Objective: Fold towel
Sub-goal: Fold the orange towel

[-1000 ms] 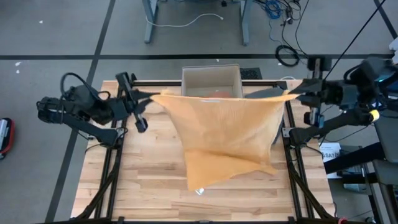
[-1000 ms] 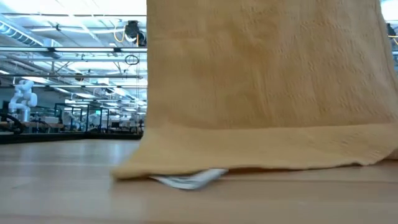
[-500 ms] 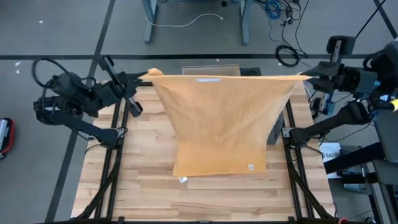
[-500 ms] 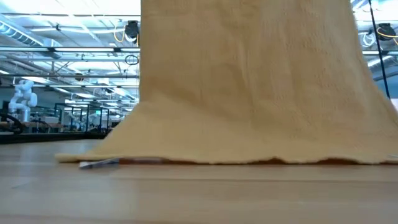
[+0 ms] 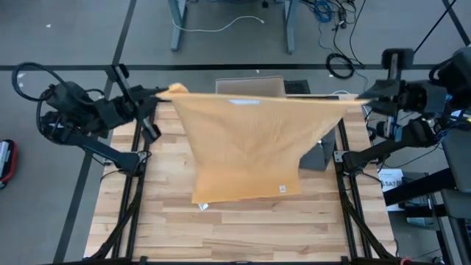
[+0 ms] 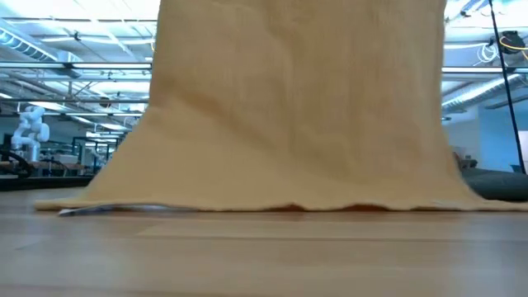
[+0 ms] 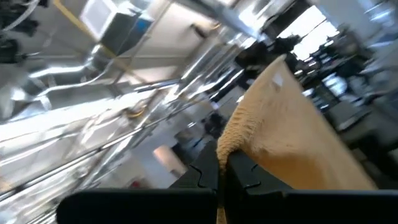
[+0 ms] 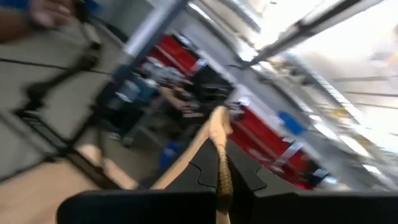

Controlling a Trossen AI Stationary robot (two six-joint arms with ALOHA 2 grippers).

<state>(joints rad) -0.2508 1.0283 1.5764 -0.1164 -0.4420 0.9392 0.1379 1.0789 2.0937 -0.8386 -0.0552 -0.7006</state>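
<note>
A tan towel (image 5: 246,143) hangs spread between my two grippers over the wooden table (image 5: 243,228). Its top edge (image 5: 265,99) is stretched nearly straight. Its lower edge (image 6: 272,206) touches the tabletop, and a small white label (image 5: 280,188) shows near that edge. My left gripper (image 5: 168,90) is shut on the towel's upper left corner, above the table's far left. My right gripper (image 5: 362,100) is shut on the upper right corner, above the table's far right. My left gripper pinches the towel's upper left corner (image 7: 231,144) between its two fingers, coming about level from the table's left. The cloth bunches at the fingers, runs taut toward the other arm and hangs down to the table. My right gripper pinches the towel's upper right corner (image 8: 219,127) between its two fingers, coming about level from the table's right. The cloth shows edge-on between the fingers; its top edge is taut and the rest hangs below.
An open box (image 5: 250,82) stands at the table's far edge behind the towel. A dark object (image 5: 321,154) shows by the towel's right side. Black frame rails (image 5: 132,199) run along both table sides. Bare wood lies near the front edge.
Both grippers have risen and drawn apart toward the table's far corners, staying shut. The towel's lower part, which lay folded over on the table, has been pulled out flat; its lower edge has slid toward the far edge and the top edge has drawn taut.
</note>
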